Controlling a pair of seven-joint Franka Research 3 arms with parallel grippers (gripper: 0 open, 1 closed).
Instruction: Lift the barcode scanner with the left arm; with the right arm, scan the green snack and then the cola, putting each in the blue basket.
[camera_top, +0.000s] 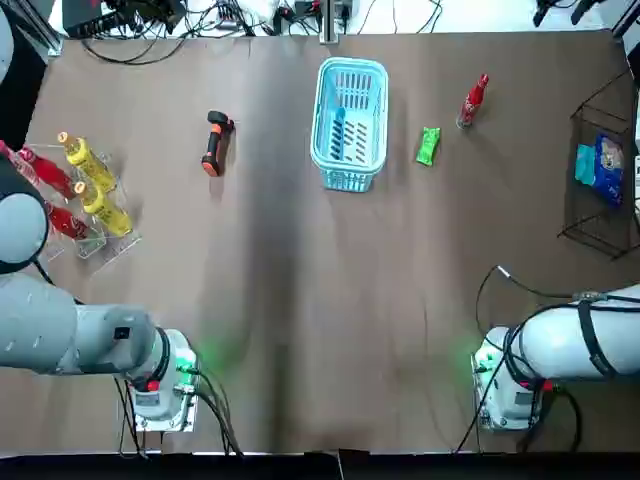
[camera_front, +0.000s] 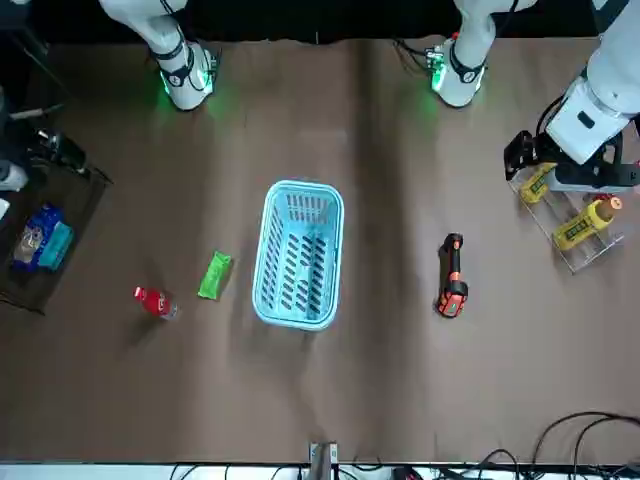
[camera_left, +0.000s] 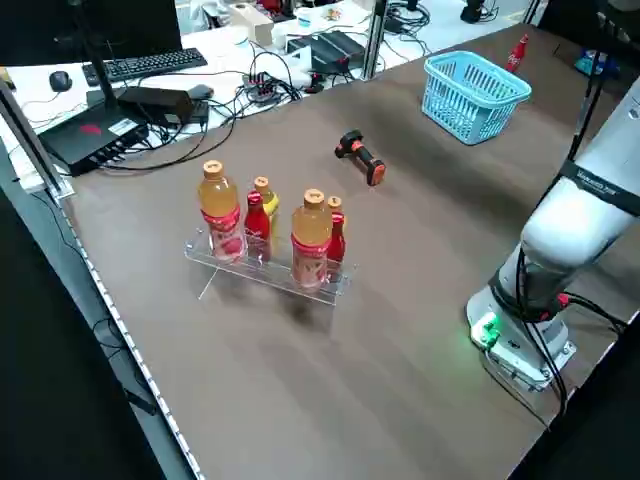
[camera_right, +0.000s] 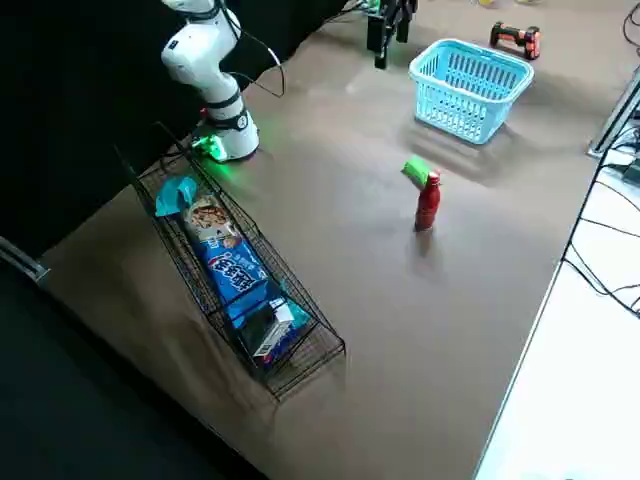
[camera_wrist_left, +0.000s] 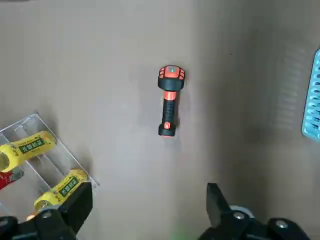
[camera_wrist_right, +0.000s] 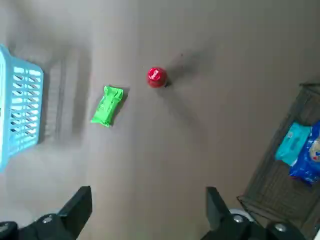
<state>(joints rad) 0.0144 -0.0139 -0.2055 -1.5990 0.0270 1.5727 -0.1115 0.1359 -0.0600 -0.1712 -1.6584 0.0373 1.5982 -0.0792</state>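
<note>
While the barcode scanner (camera_wrist_left: 168, 100) lay flat on the surface (camera_wrist_left: 100, 75), left of the blue basket (camera_top: 350, 120), the left gripper (camera_wrist_left: 147, 196) hung open, well back from it. The scanner's long side ran straight away from that gripper. The right gripper (camera_wrist_right: 147, 196), farther off, was open too.

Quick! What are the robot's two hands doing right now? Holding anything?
Left end effector: open, empty, well clear of the barcode scanner.
Right end effector: open, empty, well clear of the green snack and cola.
</note>
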